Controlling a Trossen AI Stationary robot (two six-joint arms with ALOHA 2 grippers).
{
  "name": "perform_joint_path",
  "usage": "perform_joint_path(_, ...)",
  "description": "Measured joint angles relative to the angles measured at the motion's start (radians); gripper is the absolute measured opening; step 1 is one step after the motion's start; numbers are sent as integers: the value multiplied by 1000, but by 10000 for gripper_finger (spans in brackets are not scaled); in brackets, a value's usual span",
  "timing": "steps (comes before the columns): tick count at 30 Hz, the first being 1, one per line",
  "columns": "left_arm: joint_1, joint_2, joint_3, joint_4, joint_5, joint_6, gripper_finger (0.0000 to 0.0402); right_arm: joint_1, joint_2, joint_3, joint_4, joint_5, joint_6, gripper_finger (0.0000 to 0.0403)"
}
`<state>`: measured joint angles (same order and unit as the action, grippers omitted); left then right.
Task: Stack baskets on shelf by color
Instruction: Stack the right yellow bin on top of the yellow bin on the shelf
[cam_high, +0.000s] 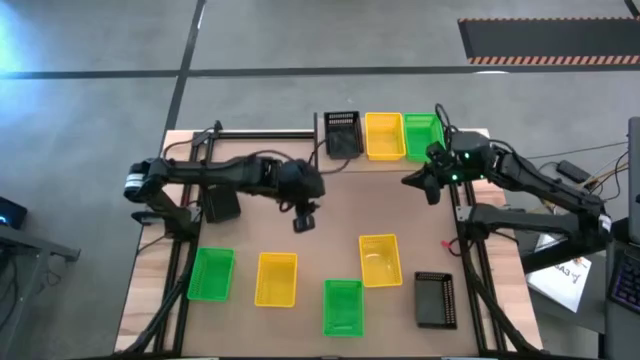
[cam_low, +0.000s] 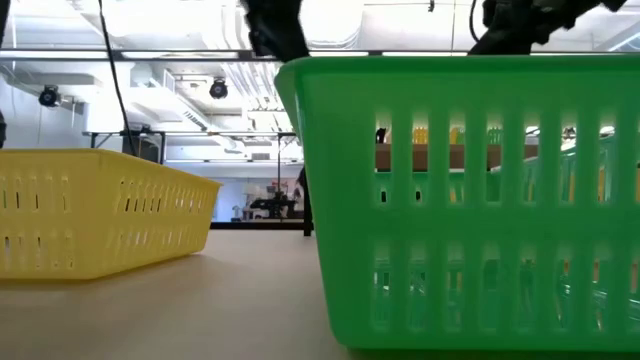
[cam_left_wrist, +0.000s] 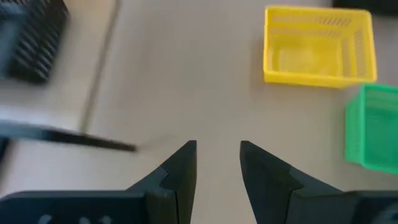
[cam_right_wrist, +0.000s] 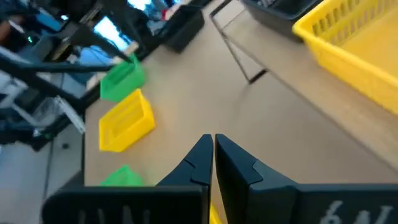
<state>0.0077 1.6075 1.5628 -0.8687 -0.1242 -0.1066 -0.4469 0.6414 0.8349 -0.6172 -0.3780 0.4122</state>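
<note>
**Three baskets shelved, six still loose on the bench**

Taking the high view as a clock face, the near row starts at 7 o'clock with a green basket (cam_high: 211, 274), then a yellow basket (cam_high: 276, 279) beside it. The left gripper (cam_high: 304, 221) hangs over bare bench just left of centre, its fingers (cam_left_wrist: 180, 171) a modest gap apart and holding nothing. At 6 o'clock lies a second green basket (cam_high: 342, 306), with a second yellow basket (cam_high: 380, 260) just above it toward centre, and a black basket (cam_high: 436, 299) at 5 o'clock.

On the shelf (cam_high: 325, 133) at 12 o'clock stand a black basket (cam_high: 342, 133), a yellow one (cam_high: 384, 135) and a green one (cam_high: 421, 136), side by side. The right gripper (cam_high: 417, 181) sits at 2 o'clock, just below the shelf's green end, fingers (cam_right_wrist: 198, 165) pressed together and empty.

Judged from this, each colour has its base basket and the arms are between picks. The next move likely calls for the right gripper to drop onto a loose basket's rim, perhaps the central yellow one, spreading enough to straddle the thin slotted wall, then nesting it squarely into its matching colour.
</note>
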Motion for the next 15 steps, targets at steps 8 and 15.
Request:
perform_joint_path(8, -57, -121, -290, 211, -3, -150, 107, 432, 113, 6, -22, 311, 91, 11)
perform_joint_path(15, -62, -216, -440, 325, -9, -202, 107, 714, 300, 2, -17, 428, 208, 11)
